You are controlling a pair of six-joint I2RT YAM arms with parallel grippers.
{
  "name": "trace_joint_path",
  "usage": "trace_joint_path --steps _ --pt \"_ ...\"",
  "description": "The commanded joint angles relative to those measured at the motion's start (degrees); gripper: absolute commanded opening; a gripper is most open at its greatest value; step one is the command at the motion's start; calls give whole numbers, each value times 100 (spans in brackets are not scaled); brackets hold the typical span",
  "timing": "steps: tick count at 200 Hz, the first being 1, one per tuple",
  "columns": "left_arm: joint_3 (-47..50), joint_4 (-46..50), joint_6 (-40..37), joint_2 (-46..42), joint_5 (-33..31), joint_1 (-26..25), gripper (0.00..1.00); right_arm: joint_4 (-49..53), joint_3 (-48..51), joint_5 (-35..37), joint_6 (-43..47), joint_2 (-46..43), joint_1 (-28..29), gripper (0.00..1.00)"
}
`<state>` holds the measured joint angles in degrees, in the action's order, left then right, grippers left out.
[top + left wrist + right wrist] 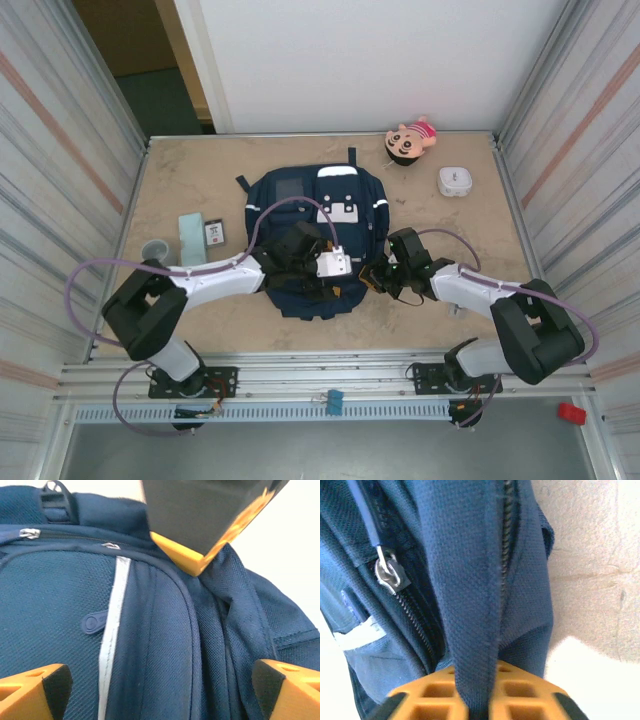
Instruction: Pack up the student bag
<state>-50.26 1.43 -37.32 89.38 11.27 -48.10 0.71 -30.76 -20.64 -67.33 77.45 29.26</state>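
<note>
We find the student bag (315, 240) flat at mid table (500, 235), right gripper (475, 700) clamped on a fold of its edge, left gripper (160, 692) spread wide above it — packing hardly begun, we judge, as doll (410, 140), white case (455, 181) and teal box (190, 238) lie outside it.

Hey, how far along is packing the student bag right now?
Done: nothing looks packed; the doll, white case and teal box lie on the table. In hand: the right pincer pinches a fold of the student bag; the left pincer hovers open above it. Left: probably opening it, loading everything.
</note>
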Motion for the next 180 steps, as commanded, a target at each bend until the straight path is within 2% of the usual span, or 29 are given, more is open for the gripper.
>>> trace_joint_path --steps 1,25,47,89,113,136,152,158,180 --pt "89 -229 372 -580 78 168 95 -721 132 84 391 -314 19 2" --pt "-51 -214 602 -716 189 428 94 -1127 175 -124 879 -834 28 0" --pt "-236 -32 270 -549 298 470 93 -1398 164 -201 1232 -1193 20 0" --pt "-371 10 139 -240 548 367 93 -1695 18 -527 1440 -1132 10 0" --pt "-362 -262 200 19 42 365 86 -1879 -4 -683 1493 -1083 10 0" --pt "-460 -395 152 384 -311 433 72 -1886 -9 -776 1577 -1140 1 0" --pt "-494 -498 119 549 -606 449 53 -1774 -18 -842 1652 -1229 -24 1" --pt "-483 -556 72 568 -652 463 44 -1707 -13 -845 1688 -1286 -45 1" --pt "-514 -688 -3 451 -823 468 1 -1515 53 -832 1771 -1551 -152 4"
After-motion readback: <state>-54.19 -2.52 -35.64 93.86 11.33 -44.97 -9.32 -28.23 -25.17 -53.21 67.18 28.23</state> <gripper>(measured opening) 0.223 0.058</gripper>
